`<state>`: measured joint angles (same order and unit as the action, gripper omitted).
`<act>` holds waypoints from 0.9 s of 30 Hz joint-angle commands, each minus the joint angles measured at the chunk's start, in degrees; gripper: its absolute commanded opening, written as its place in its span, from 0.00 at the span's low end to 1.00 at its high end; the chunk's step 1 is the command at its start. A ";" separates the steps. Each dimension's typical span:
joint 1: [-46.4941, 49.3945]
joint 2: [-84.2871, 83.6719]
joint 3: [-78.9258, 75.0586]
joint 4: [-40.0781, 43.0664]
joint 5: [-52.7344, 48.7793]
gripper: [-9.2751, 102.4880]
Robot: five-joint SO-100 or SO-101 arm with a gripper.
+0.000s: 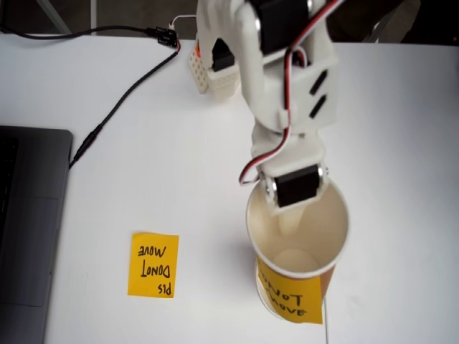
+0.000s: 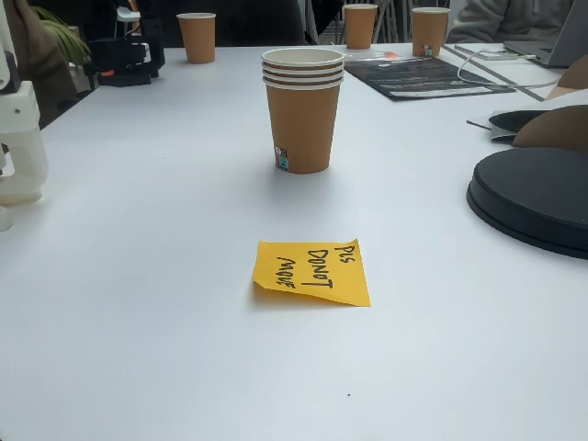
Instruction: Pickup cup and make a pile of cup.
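Note:
The cup [image 1: 315, 236], white inside with a tan wall and an orange-yellow handwritten note on its near side, is at the lower right of a fixed view. My gripper [image 1: 287, 218] comes down from above over its far rim. One finger [image 1: 290, 228] lies inside against the wall, the other is hidden under the wrist motor, and the jaws look shut on the wall. The cup looks large, as if held above the table. In a fixed view from table level, the pile of cup [image 2: 303, 110], with several stacked rims, stands upright at centre.
A flat orange-yellow note [image 1: 153, 265] [image 2: 312, 273] lies on the white table. A laptop [image 1: 29, 229] and a black cable [image 1: 122, 100] are on the left. A black round disc [image 2: 533, 197] sits at the right, single cups [image 2: 197, 37] at the back, the white arm base [image 2: 18, 138] at the left.

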<state>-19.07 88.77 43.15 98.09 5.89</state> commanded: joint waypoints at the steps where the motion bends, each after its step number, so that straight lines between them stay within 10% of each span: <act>1: -2.02 -0.09 -3.52 -0.09 0.35 0.02; 27: -3.60 -6.86 -3.34 1.93 0.26 0.02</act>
<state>-23.47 81.12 43.15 99.84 5.89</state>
